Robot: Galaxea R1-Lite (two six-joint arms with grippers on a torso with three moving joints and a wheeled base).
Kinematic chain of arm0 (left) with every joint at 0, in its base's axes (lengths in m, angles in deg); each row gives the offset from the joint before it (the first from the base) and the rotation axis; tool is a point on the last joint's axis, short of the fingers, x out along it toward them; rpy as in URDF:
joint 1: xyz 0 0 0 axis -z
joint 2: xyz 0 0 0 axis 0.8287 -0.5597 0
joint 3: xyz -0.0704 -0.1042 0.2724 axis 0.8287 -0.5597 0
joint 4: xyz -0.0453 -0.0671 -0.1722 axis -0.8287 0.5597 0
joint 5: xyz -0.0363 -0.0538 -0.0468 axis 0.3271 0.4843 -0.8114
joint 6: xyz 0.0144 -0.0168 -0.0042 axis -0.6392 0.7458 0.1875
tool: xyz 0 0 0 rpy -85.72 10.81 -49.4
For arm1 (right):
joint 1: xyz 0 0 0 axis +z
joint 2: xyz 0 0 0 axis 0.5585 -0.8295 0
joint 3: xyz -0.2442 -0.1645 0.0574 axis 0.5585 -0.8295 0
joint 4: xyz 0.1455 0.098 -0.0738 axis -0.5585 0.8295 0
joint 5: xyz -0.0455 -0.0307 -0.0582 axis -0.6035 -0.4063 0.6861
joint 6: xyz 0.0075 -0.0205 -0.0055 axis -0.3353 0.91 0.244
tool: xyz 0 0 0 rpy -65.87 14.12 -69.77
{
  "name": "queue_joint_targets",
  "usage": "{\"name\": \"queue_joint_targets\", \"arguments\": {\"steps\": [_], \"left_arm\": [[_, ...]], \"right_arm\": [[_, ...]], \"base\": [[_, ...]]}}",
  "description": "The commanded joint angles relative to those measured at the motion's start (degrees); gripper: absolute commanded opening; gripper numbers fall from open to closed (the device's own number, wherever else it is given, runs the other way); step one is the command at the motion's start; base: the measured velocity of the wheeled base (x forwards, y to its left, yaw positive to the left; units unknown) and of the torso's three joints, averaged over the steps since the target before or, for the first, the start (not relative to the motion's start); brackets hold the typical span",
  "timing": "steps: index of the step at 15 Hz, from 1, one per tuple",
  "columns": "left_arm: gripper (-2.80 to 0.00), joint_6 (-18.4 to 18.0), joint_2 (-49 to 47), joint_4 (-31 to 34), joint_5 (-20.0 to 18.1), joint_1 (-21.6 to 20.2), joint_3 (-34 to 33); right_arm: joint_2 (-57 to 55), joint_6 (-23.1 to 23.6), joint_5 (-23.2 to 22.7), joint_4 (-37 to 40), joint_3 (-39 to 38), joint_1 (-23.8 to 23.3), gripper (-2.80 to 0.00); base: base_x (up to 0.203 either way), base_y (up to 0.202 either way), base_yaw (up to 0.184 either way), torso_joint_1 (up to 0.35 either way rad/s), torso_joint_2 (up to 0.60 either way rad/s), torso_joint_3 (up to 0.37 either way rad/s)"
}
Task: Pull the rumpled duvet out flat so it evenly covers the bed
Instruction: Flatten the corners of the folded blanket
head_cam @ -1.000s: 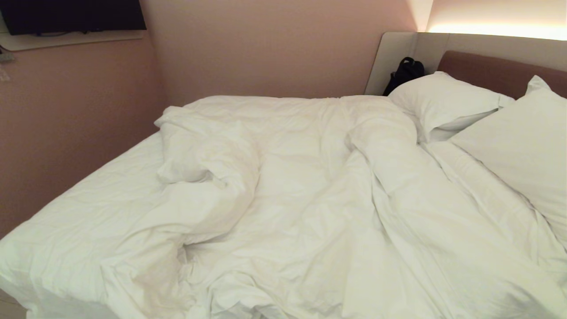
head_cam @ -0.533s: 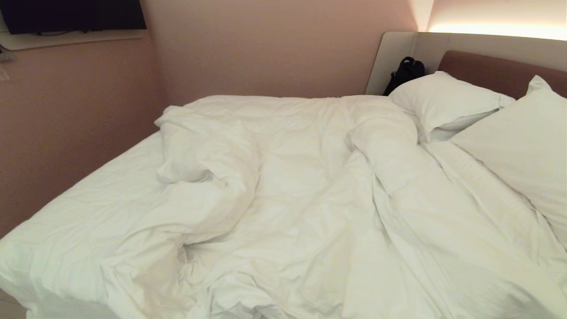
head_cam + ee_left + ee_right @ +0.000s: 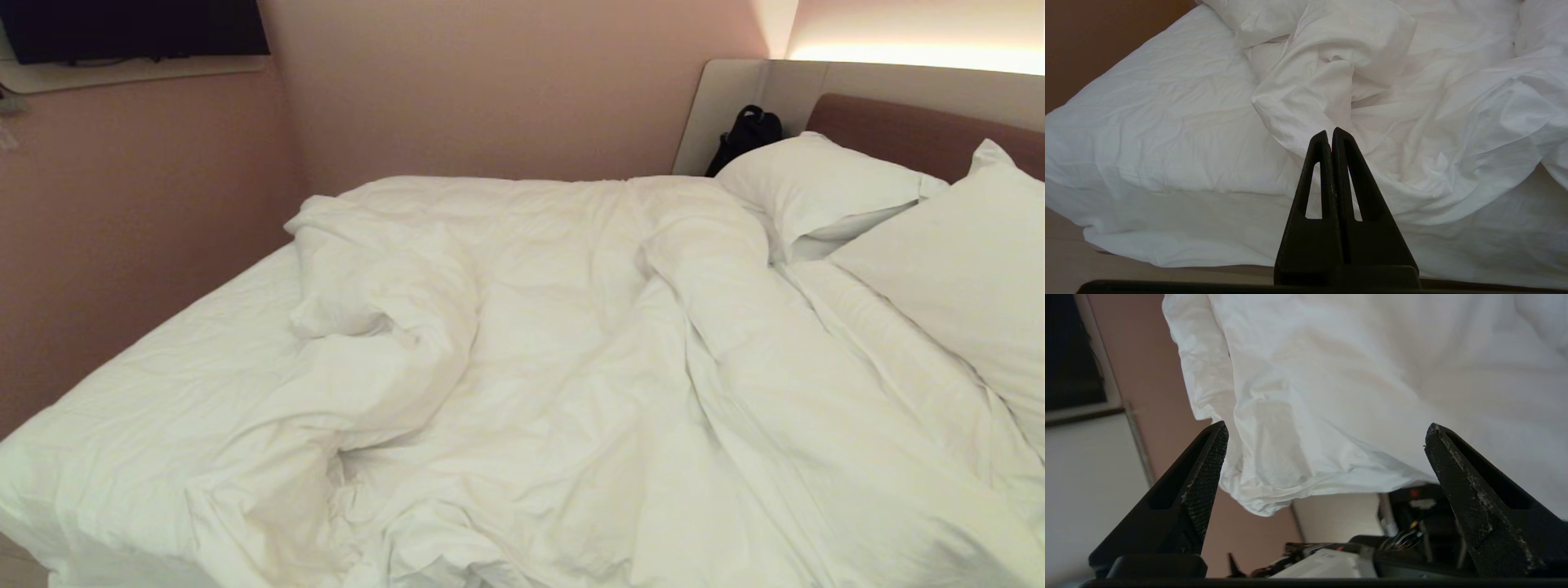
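- Currently we see the duvet [image 3: 571, 359] bunched over the middle and headboard end of the bed [image 3: 122, 425], heavily wrinkled.
- Foot-end strip of the mattress shows bare fitted sheet [image 3: 163, 384]; a thick duvet fold is rolled back there toward the headboard.
- Duvet's near edge spills over the near side of the bed, out of the head view at the bottom.
- Two pillows [image 3: 816, 192] sit at the headboard end; the duvet runs up to touch them.
- Brown headboard [image 3: 906, 131] with beige panel behind; a dark bag [image 3: 747, 135] sits in the far corner beside the pillow.
- Dark screen [image 3: 131, 28] on the wall past the foot end.
- Neither arm shows in the head view.
- Our left tool [image 3: 1331, 132]: fingers pressed together, nothing between them, hanging off the bed's near side and aimed at a duvet fold near the foot-end corner; not touching it.
- Our right tool [image 3: 1327, 430]: fingers spread wide apart, empty, just below a hanging duvet edge [image 3: 1298, 457]; cloth shows between the fingertips, but contact we can't tell.
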Motion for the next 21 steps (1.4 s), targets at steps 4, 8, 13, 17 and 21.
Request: {"name": "queue_joint_targets", "arguments": {"steps": [4, 8, 13, 17, 21], "left_arm": [[-2.80, 0.0, 0.0, 0.0, 0.0, 0.0, 0.1], [-2.80, 0.0, 0.0, 0.0, 0.0, 0.0, 0.0], [-2.80, 0.0, 0.0, 0.0, 0.0, 0.0, 0.0], [-2.80, 0.0, 0.0, 0.0, 0.0, 0.0, 0.0], [-2.80, 0.0, 0.0, 0.0, 0.0, 0.0, 0.0]], "right_arm": [[-7.8, -4.7, 29.5, 2.7, -0.4, -0.1, 0.00], [-10.3, 3.5, 35.6, 0.5, -0.5, 0.1, 0.00], [-12.2, -1.6, 21.4, -4.1, -0.3, 0.2, 0.00], [-8.8, -12.5, 7.1, -3.8, -0.1, 1.5, 0.00], [0.6, -22.1, 1.1, 0.4, -0.1, 2.3, 0.00]], "base": [[0.000, 0.000, 0.000, 0.000, 0.00, 0.000], [0.000, 0.000, 0.000, 0.000, 0.00, 0.000], [0.000, 0.000, 0.000, 0.000, 0.00, 0.000], [0.000, 0.000, 0.000, 0.000, 0.00, 0.000], [0.000, 0.000, 0.000, 0.000, 0.00, 0.000]]}}
